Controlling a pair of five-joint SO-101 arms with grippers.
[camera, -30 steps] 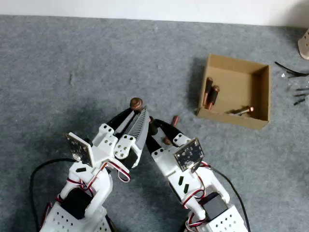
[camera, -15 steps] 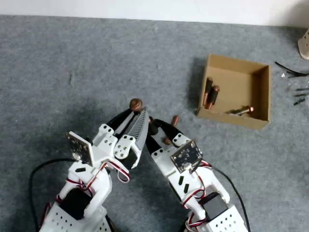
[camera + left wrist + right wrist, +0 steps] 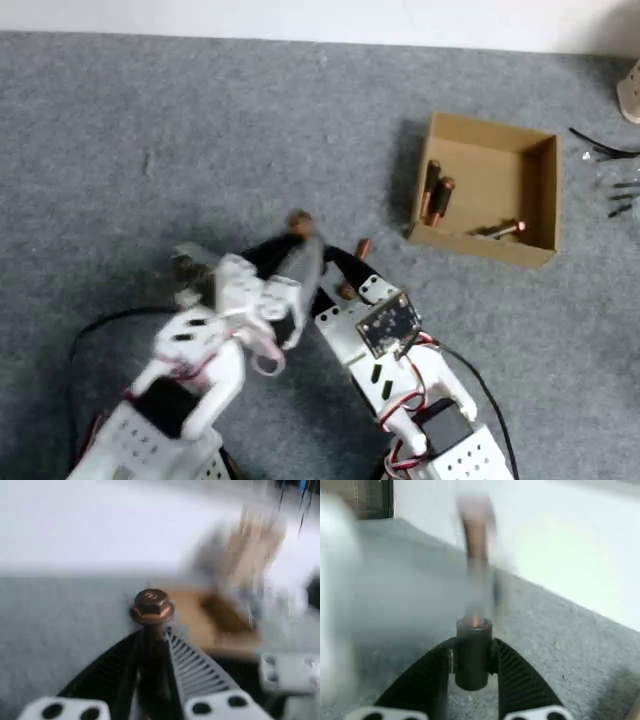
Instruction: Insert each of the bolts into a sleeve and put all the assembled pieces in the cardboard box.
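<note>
Near the centre, we find the left gripper [image 3: 152, 635] clamped on a bolt [image 3: 151, 607], the right gripper [image 3: 474, 647] clamped on a sleeve [image 3: 473, 665] just beside it. The box [image 3: 480, 243] sits far right, holding three pieces [image 3: 441, 200].

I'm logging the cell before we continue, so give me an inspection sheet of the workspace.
Surface: grey mat.
Job's things: cardboard box holds three assembled pieces; a copper piece lies on the mat left of the box.
Clutter: small dark parts and a dark wire right of the box.
End effectors: left end effector shut on a bolt; right end effector shut on a sleeve.
Cables: black cable by the left arm's base; red and white wires on both arms.
Surroundings: white wall behind the mat.
</note>
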